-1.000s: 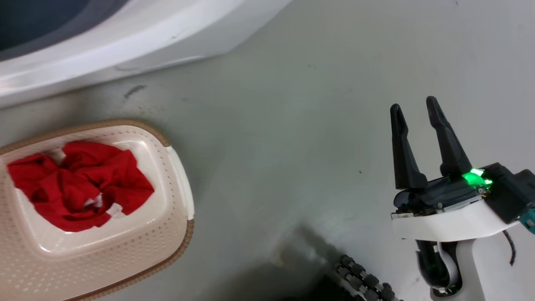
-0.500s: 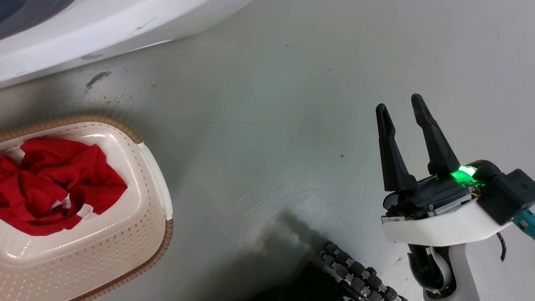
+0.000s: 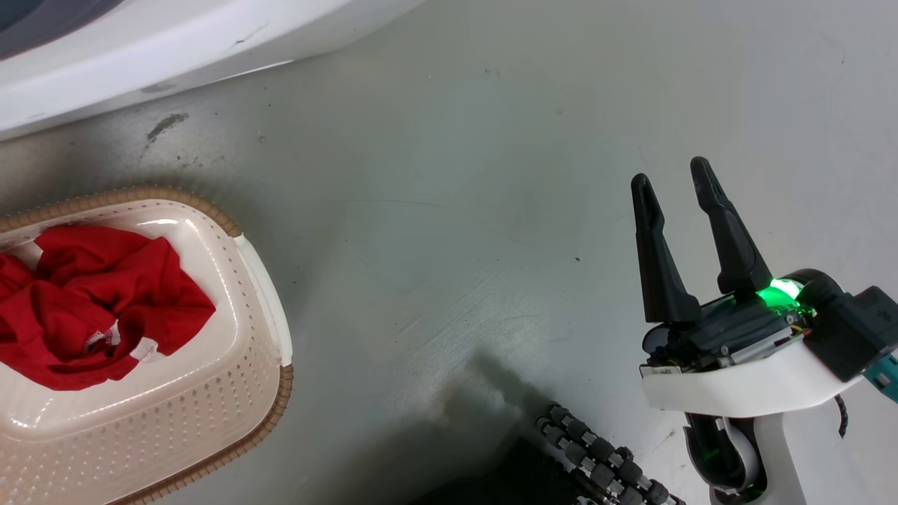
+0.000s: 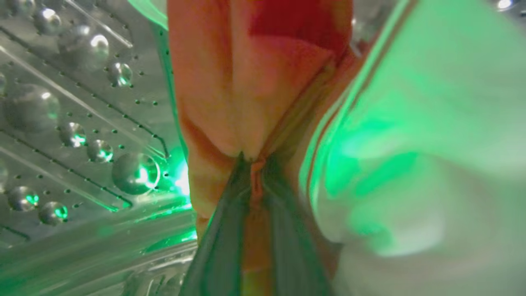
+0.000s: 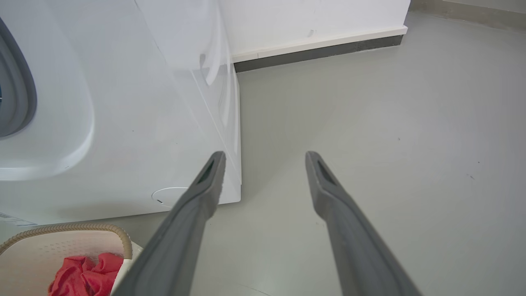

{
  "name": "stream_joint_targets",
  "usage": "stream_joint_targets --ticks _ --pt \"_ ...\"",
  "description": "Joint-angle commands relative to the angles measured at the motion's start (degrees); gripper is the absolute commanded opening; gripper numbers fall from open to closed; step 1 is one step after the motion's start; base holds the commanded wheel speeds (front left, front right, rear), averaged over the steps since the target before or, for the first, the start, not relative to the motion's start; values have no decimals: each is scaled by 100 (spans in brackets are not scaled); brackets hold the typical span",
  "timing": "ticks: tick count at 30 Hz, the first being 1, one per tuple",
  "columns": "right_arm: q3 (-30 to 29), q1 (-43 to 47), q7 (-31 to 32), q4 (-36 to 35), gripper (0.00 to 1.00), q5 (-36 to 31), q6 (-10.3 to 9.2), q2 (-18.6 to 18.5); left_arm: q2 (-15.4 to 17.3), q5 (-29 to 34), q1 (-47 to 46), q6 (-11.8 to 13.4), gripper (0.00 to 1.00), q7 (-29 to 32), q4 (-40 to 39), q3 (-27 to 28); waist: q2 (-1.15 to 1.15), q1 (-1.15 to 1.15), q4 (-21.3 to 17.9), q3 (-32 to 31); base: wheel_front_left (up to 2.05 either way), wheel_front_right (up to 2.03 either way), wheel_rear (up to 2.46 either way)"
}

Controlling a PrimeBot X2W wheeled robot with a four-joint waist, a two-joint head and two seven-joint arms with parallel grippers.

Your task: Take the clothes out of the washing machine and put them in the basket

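Over the last second the head camera has swung and settled, so treat the basket's [image 3: 282, 384] drift toward 9 o'clock as camera motion. A red garment [image 3: 91, 301] lies inside it. Your left gripper [image 4: 251, 159] is clamped on a red-and-white garment [image 4: 230, 82] inside the washing machine drum [image 4: 82, 102]; withdrawal is likely next. The right gripper [image 3: 671, 172], at 4 o'clock, stands spread and empty.

Head view downward, right wrist view low; basket [image 3: 264, 301] in both
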Motion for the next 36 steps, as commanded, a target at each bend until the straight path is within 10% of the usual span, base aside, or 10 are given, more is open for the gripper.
stream_joint_targets --ticks 1,36 --pt "2 -100 -14 -10 100 12 -4 7 22 -14 108 -25 0 -188 34 -32 0 0 -2 -11 0 0 0" --pt "-715 365 -14 428 100 -1175 -4 3 -109 -947 3732 27 0 -4944 -1268 -637 0 0 1432 -2841 0 0 0"
